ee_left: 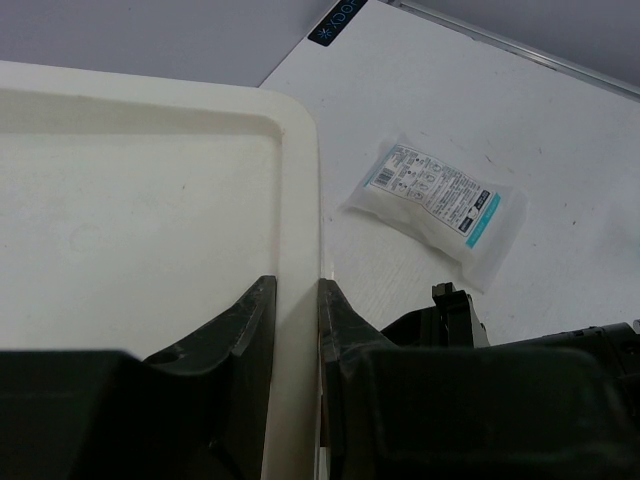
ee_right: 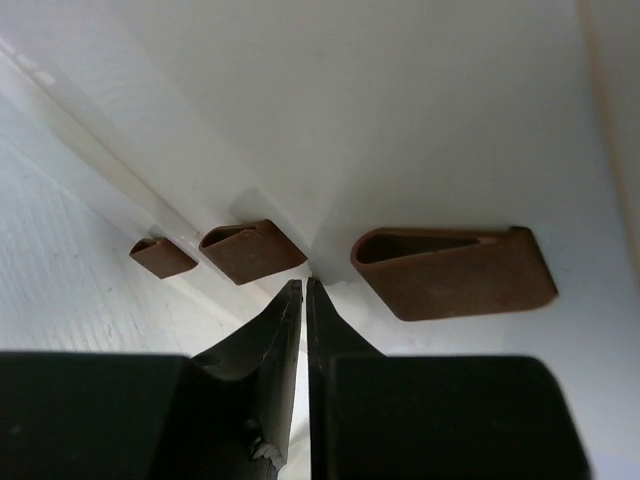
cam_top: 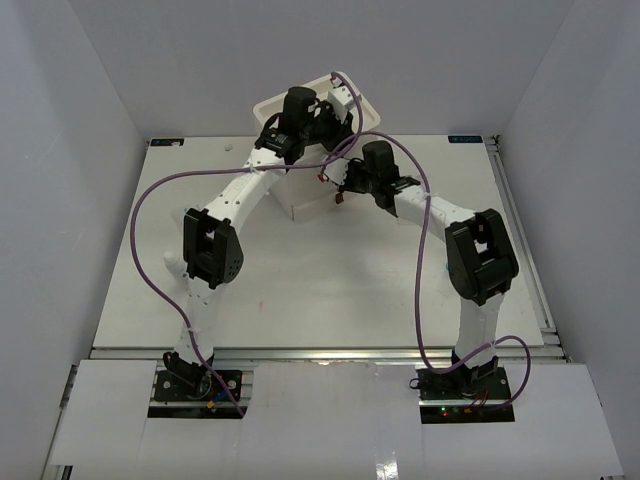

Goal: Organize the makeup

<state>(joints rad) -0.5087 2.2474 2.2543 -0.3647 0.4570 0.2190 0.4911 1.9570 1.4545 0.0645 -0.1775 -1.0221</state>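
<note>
Status: early, or can't be confirmed further along.

- L gripper (ee_left: 295,292): jaws straddle the top rim of the cream drawer box (ee_left: 300,180), pinched narrow on that rim. No makeup in it.
- R gripper (ee_right: 304,292): jaws all but closed, hairline gap, nothing visible betw. them. Tip sits at the box front betw. two of the three brown pull tabs (ee_right: 450,272). Touching the front or not: can't tell.
- One clear packet (ee_left: 435,205), white/blue print, lies flat on the table (ee_left: 520,120) just beside the box, apart from both arms. Not put away.
- Sponges, pink case and bottle show in no view. Drawer contents are hidden, so could be stowed, can't say.
- Top view: both arms reach to the box at the far middle.

Judgement: arms are working on the box (brace + drawer access), not on the items. Left to do: at least the packet, which needs an open drawer first.
</note>
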